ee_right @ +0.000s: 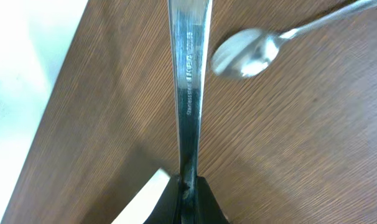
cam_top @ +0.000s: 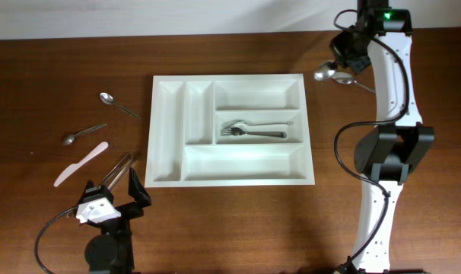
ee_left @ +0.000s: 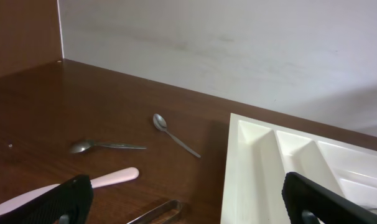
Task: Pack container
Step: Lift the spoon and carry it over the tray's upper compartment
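The white container [cam_top: 230, 77] lies mid-table, and its left compartments show in the left wrist view [ee_left: 251, 168]. A fork [cam_top: 249, 131] rests in its middle right compartment. My right gripper [cam_top: 343, 57] hangs past the container's far right corner, shut on the handle of a steel spoon [ee_right: 188, 81] whose bowl [cam_top: 324, 73] points toward the tray. Its jaws [ee_right: 188, 193] pinch the handle's lower end. My left gripper [cam_top: 112, 189] stands open at the near left of the container, nothing between its fingers [ee_left: 51, 202], with metal tongs [ee_left: 157, 213] lying on the table under the gap.
Another spoon [cam_top: 352, 81] lies on the table by the right gripper, also in the right wrist view [ee_right: 244, 53]. Left of the container lie two spoons [cam_top: 118, 105] [cam_top: 82, 135], a pale plastic knife [cam_top: 82, 164] and the tongs [cam_top: 118, 169]. A white wall backs the table.
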Tool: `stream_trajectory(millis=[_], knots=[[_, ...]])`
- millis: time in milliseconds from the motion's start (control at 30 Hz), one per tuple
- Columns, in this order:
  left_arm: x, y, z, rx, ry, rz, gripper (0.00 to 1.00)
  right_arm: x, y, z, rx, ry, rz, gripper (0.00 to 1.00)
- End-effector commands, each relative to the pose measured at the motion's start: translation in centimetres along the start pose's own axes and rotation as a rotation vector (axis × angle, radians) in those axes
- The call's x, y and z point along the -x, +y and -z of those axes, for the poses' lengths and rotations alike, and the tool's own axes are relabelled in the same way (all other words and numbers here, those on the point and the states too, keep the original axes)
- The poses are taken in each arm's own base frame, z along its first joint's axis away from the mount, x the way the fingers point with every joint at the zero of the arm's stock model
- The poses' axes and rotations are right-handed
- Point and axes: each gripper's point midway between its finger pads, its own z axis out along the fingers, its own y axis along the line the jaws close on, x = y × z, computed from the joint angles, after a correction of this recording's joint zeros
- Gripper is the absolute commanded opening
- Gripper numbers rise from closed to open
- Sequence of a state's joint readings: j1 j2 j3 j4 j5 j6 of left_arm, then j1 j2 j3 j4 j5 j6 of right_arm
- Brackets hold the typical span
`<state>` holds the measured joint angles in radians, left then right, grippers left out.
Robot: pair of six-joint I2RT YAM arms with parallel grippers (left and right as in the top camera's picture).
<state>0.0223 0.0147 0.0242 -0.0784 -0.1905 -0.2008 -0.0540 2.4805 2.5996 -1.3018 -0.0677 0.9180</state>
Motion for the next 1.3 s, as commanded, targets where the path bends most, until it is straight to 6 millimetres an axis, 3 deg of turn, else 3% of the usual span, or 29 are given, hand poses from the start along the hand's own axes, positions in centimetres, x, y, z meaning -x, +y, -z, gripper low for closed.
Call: stream_trajectory(millis=[0,500,967,1267], knots=[[-0.2,0.0,0.0,-0.006,0.0,-0.012,0.99,-3.1,3.1,1.6,0.056,0.01,-0.039,0.04],[-0.2,0.0,0.0,-0.006,0.0,-0.012,0.99,-12.0,7.2,1.5,0.041,-0.036,-0.142,0.04],[-0.2,0.0,0.0,-0.006,0.0,-0.012,0.99,-18.0,7.6,1.1,-0.006,-0.038,-0.212,0.04],[-0.2,0.0,0.0,-0.006,0.0,-0.012,0.99,-21.3,7.2,-0.8,-0.046,-0.015,-0.225,0.04]])
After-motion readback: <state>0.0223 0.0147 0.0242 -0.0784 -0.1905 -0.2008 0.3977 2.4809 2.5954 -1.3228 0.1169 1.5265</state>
